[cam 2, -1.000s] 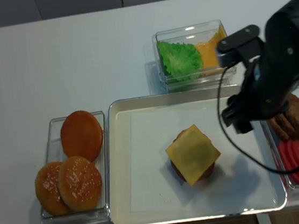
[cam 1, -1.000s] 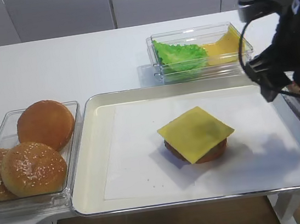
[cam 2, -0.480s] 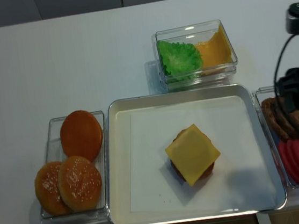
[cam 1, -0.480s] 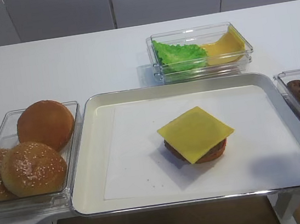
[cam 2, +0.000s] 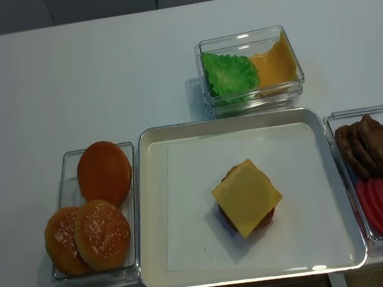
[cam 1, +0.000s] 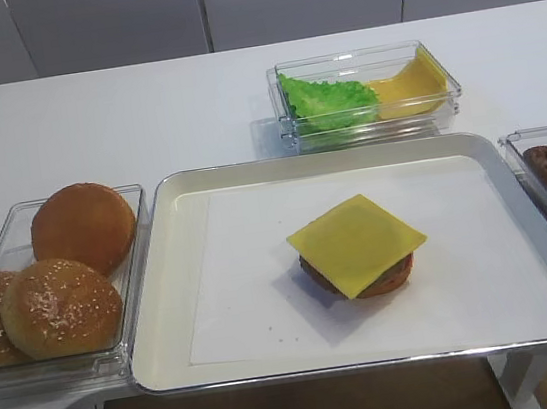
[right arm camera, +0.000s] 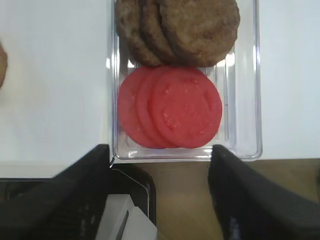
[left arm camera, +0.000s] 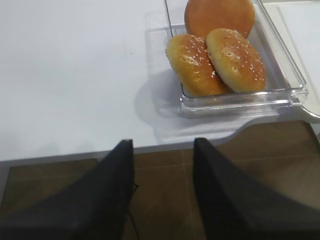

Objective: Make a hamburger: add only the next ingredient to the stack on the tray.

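White desk [cam 2: 99,64]: carries every container in view. Metal tray [cam 2: 152,210] with white paper liner [cam 2: 192,206]: front centre of desk, between bun bin and patty bin.

Clear bin [cam 2: 63,193] at left, just beside tray: three buns [cam 2: 103,233], two seeded at front, one plain behind. Clear bin [cam 2: 242,39] behind tray: green lettuce [cam 2: 229,75] in left half, more yellow cheese in right half. Clear bin [right arm camera: 245,100] at right of tray: loose brown patties [right arm camera: 185,27] at far end, overlapping red tomato slices [right arm camera: 175,107] at near end.

Stack [cam 2: 266,218] on liner, slightly right of tray centre: brown patty edge and red rim showing beneath. Cheese slice [cam 2: 247,197] lying flat on top of stack, turned diamond-wise, corners overhanging patty. Apart from both claws.

Right claw [right arm camera: 159,195]: in wrist view, two dark fingers [right arm camera: 240,200] set wide apart, nothing between them, poised above near end of patty and tomato bin. Only a dark sliver at right edge of overhead view.

Left claw [left arm camera: 162,192]: in wrist view, fingers [left arm camera: 105,200] spread with a clear gap, empty, over front edge of desk near bun bin.
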### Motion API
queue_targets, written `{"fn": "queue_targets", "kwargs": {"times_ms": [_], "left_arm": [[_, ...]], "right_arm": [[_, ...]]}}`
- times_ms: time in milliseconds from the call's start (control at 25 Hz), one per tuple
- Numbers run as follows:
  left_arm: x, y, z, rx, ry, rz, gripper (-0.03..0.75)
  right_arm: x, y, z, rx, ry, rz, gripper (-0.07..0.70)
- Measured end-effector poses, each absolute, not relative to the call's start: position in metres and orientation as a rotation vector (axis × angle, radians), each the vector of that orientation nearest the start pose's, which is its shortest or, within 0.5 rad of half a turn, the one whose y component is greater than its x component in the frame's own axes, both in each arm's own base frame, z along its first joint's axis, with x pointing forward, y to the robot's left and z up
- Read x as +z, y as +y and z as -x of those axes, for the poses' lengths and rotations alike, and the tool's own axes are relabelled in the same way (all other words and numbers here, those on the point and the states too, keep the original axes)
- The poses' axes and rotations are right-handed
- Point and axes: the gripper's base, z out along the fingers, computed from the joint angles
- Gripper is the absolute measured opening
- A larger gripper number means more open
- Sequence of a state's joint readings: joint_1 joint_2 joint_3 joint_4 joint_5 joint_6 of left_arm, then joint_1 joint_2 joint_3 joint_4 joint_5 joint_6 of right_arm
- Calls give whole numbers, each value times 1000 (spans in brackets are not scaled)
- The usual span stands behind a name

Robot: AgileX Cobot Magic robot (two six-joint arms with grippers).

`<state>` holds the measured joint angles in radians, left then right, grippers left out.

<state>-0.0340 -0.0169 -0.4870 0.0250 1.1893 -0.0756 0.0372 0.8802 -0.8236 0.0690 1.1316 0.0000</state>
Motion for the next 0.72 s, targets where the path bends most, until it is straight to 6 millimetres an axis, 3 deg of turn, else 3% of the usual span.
{"fn": "queue_targets", "kwargs": {"times_ms": [400, 720], "left_arm": [[264, 3, 12, -32, 2168, 48, 298], [264, 3, 12, -32, 2168, 48, 299]], "right_arm": [[334, 9, -73, 107, 2518, 46, 460], [341, 10, -42, 146, 2397, 44, 460]]}}
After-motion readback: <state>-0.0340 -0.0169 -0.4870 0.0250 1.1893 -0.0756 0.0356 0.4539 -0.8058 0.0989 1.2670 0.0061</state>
